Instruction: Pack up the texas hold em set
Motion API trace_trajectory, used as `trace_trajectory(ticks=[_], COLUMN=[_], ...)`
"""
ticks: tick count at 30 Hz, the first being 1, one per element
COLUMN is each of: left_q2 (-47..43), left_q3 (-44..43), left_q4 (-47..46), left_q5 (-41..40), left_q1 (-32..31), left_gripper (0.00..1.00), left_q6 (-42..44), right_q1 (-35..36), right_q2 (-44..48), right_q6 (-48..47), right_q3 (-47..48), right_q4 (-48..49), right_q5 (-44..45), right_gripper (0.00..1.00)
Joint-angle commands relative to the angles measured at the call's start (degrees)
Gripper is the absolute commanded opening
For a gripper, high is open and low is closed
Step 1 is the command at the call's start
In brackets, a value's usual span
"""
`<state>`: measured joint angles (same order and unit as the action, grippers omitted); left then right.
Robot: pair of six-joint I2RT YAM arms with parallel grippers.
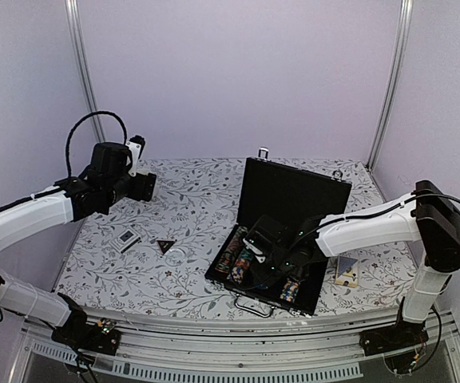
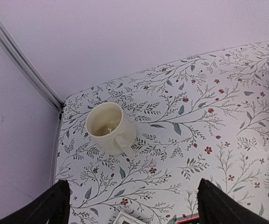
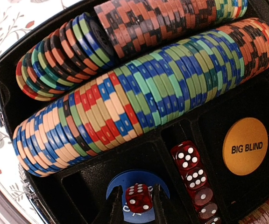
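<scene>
The black briefcase (image 1: 294, 191) lies open, lid upright. Multicoloured chip rows (image 3: 139, 93) fill its tray beside an orange BIG BLIND disc (image 3: 245, 146) and a line of red dice (image 3: 195, 179). My right gripper (image 3: 137, 190) pinches one red die (image 3: 139, 199) over the blue disc (image 3: 139, 176). The black triangle (image 1: 164, 246) lies outside.

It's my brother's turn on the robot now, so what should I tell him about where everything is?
Left gripper: open, empty, above the table near the mug.
Right gripper: shut on a red die over the blue disc inside the open briefcase.
Done: chip rows, other dice, orange disc are in.
Left: black triangle, small pack beside it, another pack right of the case; lid open.
</scene>
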<state>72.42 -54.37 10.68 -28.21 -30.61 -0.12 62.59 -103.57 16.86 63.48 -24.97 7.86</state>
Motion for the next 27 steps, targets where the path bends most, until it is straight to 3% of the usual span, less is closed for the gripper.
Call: trace_trajectory(ticks=[1,15,27], left_q2=[0.5,0.8,1.0], left_q3=[-0.6,-0.6,-0.6], left_q4=[0.0,0.0,-0.1], left_q5=[-0.7,-0.9,-1.1], left_q1=[-1.1,-1.4,-1.6], left_gripper=[0.95,0.95,0.95], left_q6=[0.6,0.7,0.8], right_q1=[0.3,0.2,0.3], right_q2=[-0.5,-1.0,-2.1], right_q6=[-0.4,0.3,0.8], right_q3=[1.5,1.7,2.0], right_q4=[-1.3,-1.6,-1.6], right_q5=[1.3,1.6,1.9], right_gripper=[0.22,0.1,0.18])
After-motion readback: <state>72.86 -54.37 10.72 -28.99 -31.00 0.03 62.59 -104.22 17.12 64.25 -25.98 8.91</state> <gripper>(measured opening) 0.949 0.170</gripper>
